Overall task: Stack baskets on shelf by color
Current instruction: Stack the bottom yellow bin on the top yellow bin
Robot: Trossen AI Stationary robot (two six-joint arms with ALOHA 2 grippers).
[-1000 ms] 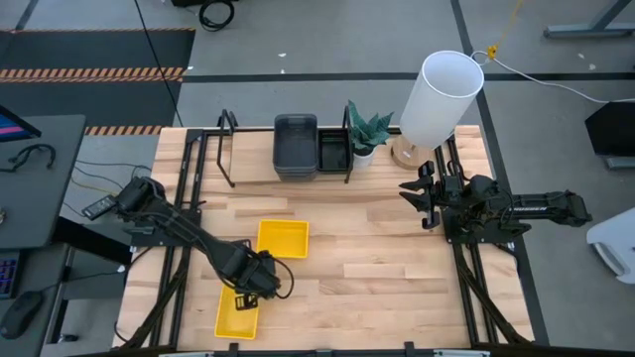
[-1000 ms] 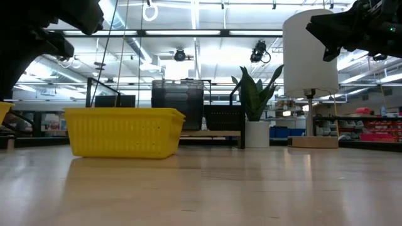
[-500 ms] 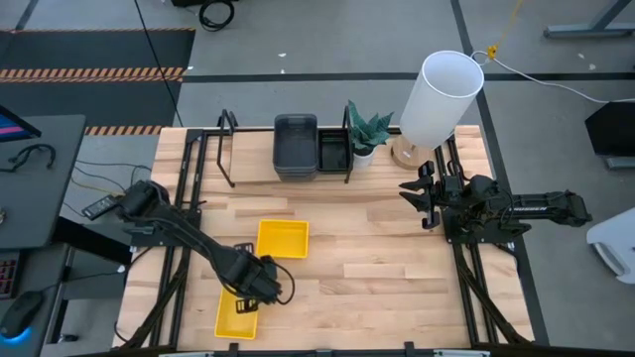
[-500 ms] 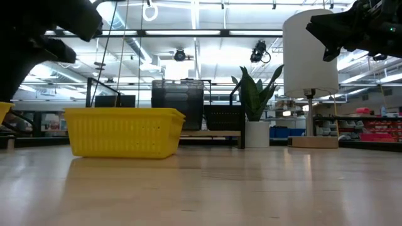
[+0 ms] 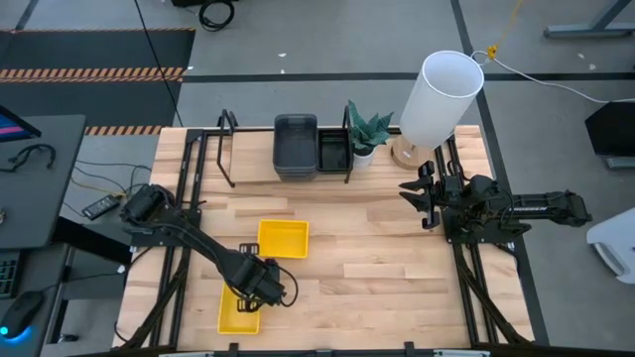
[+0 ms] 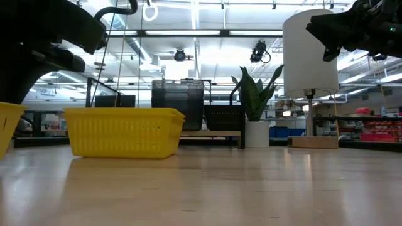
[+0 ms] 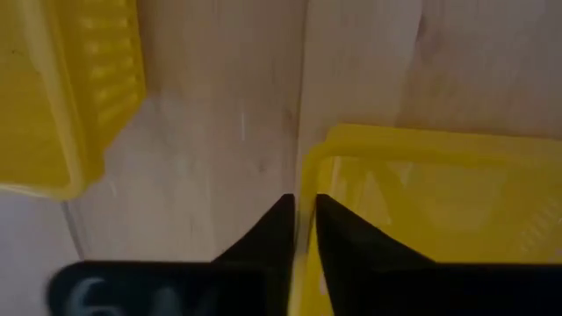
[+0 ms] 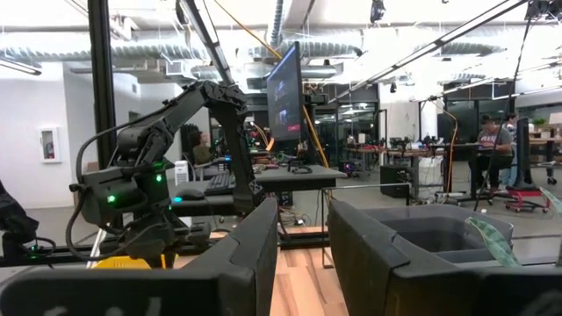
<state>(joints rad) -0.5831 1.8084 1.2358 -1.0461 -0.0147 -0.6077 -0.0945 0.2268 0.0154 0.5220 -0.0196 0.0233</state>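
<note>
Now my left claw point(image 7: 299, 230) has its two fingers pinched on the rim of the near yellow basket point(image 5: 236, 311), which sits at the near left of the table — one finger inside the wall, one outside. That wall looks thin and a bit springy, and the whole basket light, so I judge a rim grip near a corner is the right hold; it may tilt once lifted.

A second yellow basket point(image 5: 282, 239) lies just beyond it, toward the middle of the table, apart from the first. I count two yellow baskets in sight.

On the shelf point(image 5: 253, 177) at the far side stands a stack of grey baskets point(image 5: 296, 146) with a black basket point(image 5: 332, 152) right beside it; how many are in each pile I cannot tell.

My right claw point(image 5: 421, 201) waits at the right, fingers apart and empty.
</note>
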